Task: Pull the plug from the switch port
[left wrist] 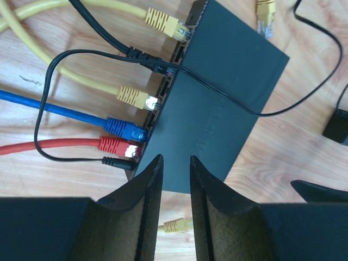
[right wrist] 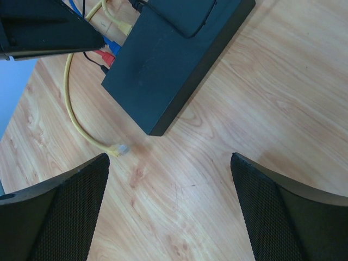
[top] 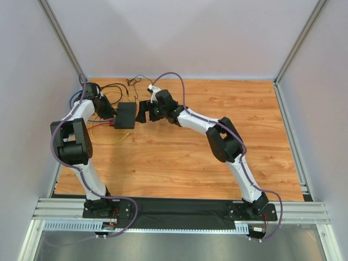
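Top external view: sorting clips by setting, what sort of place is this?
Likely a lab robot cell: grey panels enclose a wooden table, left arm and right arm bolt to aluminium rails, plus a switch with coloured cables.

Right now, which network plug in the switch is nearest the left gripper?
The red plug, just below the blue one; both yellow plugs sit farther off.
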You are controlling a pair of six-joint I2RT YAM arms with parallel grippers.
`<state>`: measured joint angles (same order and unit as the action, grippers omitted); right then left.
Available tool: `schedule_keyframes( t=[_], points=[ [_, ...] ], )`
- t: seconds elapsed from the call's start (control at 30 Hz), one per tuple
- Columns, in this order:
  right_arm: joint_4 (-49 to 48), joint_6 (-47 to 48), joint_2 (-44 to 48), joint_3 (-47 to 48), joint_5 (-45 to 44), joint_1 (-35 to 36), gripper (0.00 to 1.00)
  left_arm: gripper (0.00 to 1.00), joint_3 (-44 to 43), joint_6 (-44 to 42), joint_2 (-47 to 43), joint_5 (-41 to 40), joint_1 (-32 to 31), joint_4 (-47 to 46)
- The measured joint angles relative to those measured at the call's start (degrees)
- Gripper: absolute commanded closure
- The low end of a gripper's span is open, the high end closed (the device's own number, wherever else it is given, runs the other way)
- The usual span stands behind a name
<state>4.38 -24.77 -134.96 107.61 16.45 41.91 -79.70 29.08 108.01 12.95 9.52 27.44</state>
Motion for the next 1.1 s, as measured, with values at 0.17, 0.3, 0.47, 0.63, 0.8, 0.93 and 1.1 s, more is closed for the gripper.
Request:
schedule_keyframes(
  t=[0.17,0.3,0.47,0.63,0.8,0.93,1.1],
  points=[
    [0.0,-0.3,-3.1,3.9,1.2,0.0,0.06,0.63,-0.7,-1.3,2.1,0.0,0.1,0.0],
    [0.0,-1.2,-4.7,5.5,1.8,-0.2,0.07,0.6,-0.7,-1.9,3.0,0.0,0.2,0.0],
    [0.0,-2.5,-5.6,5.5,2.7,-0.5,0.07,0.6,-0.7,-2.4,3.3,0.0,0.2,0.0],
    [0.0,-3.1,-5.7,5.5,3.4,-0.9,0.08,0.6,-0.7,-2.4,3.6,0.0,0.3,0.0],
    [0.0,-3.6,-5.7,5.5,3.8,-1.2,0.09,0.6,-0.7,-2.4,4.1,0.2,0.3,0.0],
    [-0.1,-4.0,-5.7,5.5,4.2,-1.3,0.09,0.6,-0.7,-2.4,4.9,0.2,0.3,-0.1],
    [-0.2,-4.3,-5.7,5.5,4.7,-1.5,0.09,0.61,-0.5,-2.3,5.4,0.3,0.3,-0.2]
  ],
)
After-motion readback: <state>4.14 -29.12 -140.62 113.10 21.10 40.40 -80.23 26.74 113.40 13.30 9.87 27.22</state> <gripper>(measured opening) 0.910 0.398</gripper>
